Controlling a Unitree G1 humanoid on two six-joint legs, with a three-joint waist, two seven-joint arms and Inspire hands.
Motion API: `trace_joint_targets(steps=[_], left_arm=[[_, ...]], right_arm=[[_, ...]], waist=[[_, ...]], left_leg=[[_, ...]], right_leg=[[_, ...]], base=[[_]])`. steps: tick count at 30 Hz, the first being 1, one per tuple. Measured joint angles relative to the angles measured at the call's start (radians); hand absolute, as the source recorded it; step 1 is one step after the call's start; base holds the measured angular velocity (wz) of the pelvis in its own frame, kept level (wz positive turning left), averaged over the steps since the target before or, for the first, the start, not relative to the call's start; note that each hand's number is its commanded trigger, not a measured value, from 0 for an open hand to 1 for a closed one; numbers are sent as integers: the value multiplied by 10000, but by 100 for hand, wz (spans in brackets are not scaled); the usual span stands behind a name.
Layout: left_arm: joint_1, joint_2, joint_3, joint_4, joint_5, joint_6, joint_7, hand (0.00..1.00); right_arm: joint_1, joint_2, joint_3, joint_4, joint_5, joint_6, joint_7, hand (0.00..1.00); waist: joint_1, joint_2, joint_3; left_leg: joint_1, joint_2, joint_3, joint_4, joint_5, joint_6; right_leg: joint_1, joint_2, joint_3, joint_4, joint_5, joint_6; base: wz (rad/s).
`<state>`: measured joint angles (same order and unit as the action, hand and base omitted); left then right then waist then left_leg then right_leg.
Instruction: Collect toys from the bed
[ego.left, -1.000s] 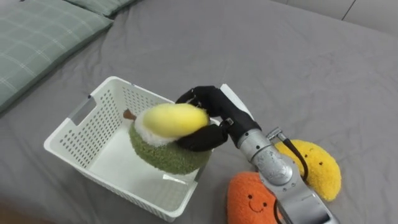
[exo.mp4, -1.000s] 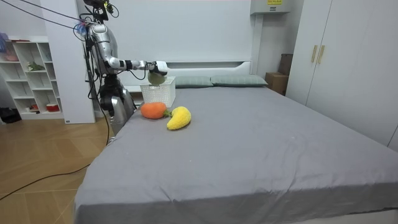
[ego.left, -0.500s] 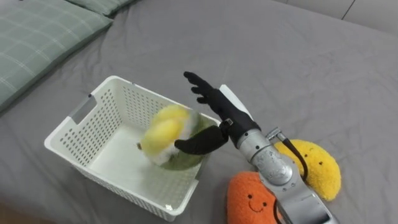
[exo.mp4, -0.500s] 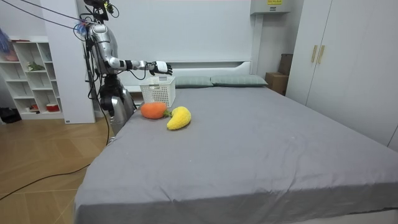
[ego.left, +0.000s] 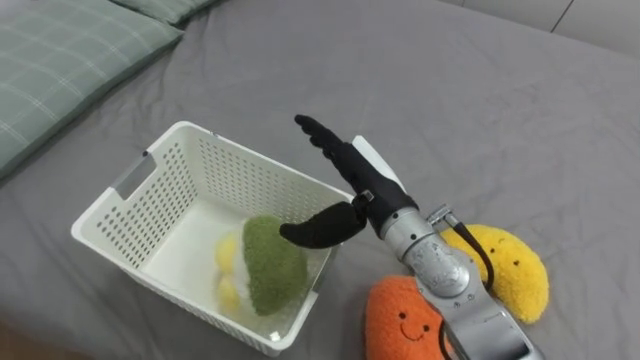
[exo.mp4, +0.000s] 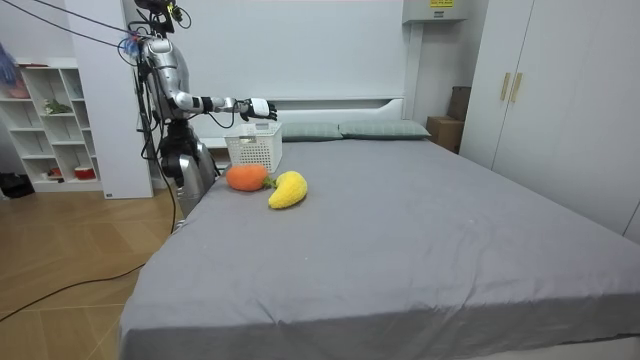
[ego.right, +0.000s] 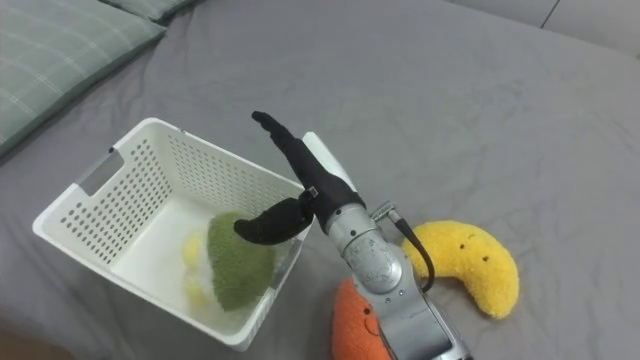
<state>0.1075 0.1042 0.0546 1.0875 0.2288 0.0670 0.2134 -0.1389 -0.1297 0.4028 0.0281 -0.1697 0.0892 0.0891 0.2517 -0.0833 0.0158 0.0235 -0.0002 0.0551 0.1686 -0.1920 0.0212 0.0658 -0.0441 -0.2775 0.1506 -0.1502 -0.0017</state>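
- Partly hidden, the orange plush toy (ego.left: 398, 318) ran off the bottom of the eye views, and the robot's right forearm covered its right part; a small smiling face showed on it.
- The yellow plush toy (ego.left: 515, 266), curved like a banana, lay just beside the orange one on the grey bed (ego.left: 480, 120), with its left end behind the robot's wrist.
- The green and yellow plush toy (ego.left: 268, 272) lay inside the white basket (ego.left: 160, 205), toward the basket's near right corner. The latticed near wall did not screen it, so its rounded shape was easy to make out.
- The right robot hand (ego.left: 358, 185) hovered over the basket's right rim with its fingers stretched straight and its thumb spread apart from them above the green toy. It had hold of nothing, and it hid the basket's far right corner.
- One pale green checked pillow (ego.left: 60, 70) was cut by the left edge of the eye views; a second (ego.left: 165, 8) showed as a sliver at the top edge.
- By count: three plush toys, one in the basket and two on the bed; one basket; two pillows.
- From the room view, the robot stood at the side edge of the bed near the head-end corner, right arm reaching over the basket, which sat close to that corner.
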Motion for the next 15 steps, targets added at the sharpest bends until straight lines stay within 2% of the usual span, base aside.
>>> trace_joint_targets(steps=[9, 15], left_arm=[[-20, 0, -7, 0, -4, 0, 3, 0], [-25, 49, -92, 23, -17, 0, -23, 0]], right_arm=[[0, -12, 2, 26, 95, -8, -2, 0], [-1, -69, -10, 516, 1633, -12, -59, 0]], waist=[[-15, 0, -1], [-152, -4, -4]], left_leg=[[-1, -2, -13, 0, 3, 0], [-7, -19, -22, 10, 36, 11]], right_leg=[[1, -2, -11, -1, 0, 0], [28, -24, -28, -1, 0, 0]], base=[[0], [1]])
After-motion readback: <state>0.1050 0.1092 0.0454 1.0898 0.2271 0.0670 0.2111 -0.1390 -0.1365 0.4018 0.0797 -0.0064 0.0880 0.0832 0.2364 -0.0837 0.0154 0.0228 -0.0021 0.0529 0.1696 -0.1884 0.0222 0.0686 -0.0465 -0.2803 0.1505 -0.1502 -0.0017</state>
